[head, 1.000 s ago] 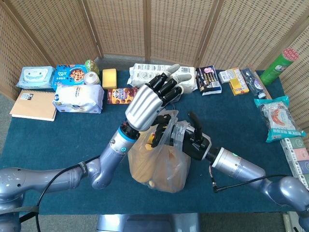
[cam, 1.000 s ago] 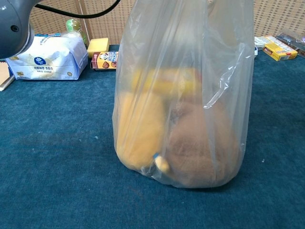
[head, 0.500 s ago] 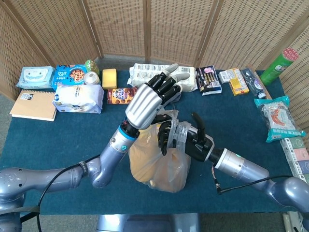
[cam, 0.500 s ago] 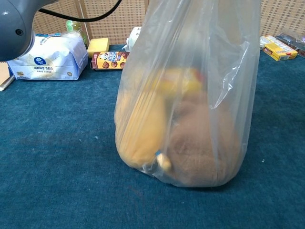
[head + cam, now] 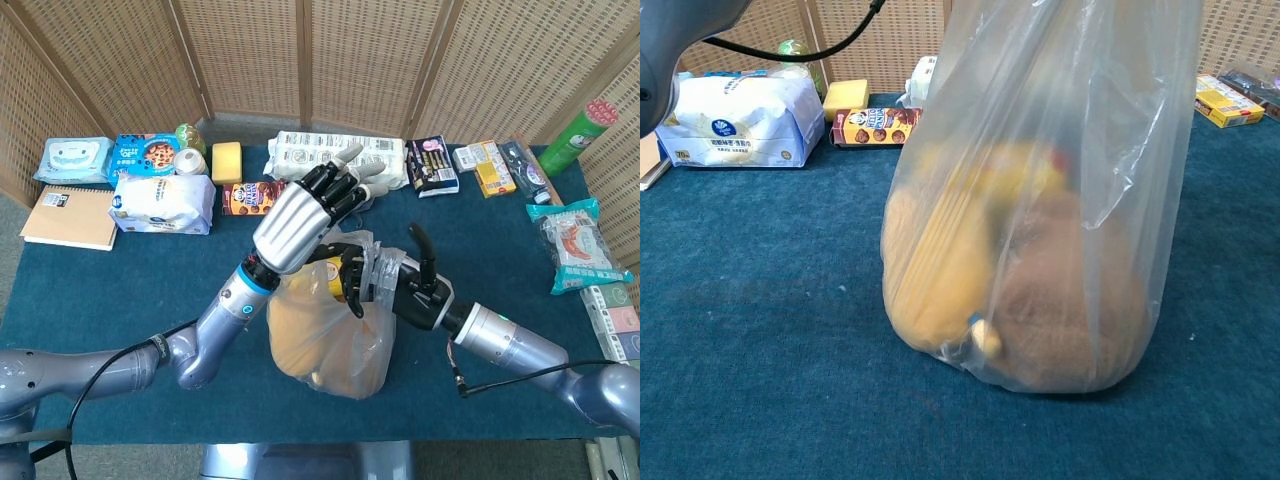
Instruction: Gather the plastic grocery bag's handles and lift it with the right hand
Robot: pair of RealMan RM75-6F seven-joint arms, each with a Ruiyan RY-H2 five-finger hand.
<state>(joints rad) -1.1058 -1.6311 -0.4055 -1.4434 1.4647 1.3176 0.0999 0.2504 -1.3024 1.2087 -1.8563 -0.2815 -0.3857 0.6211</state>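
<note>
Plastic grocery bag (image 5: 325, 335) mid-table on blue cloth (image 5: 120, 290), upright, bottom touching the cloth in chest view; yellow & brown goods inside. Handles (image 5: 368, 270) bunched at top w/ right hand (image 5: 395, 285) fingers curled round them, clamped on the plastic. Left hand (image 5: 305, 215) just above bag top, fingers straight & slightly apart, holding nothing. Behind bag: cookie box (image 5: 872, 126), white tissue pack (image 5: 740, 122), yellow block (image 5: 846, 98). Far right, near table edge: green tube (image 5: 578, 135).
</note>
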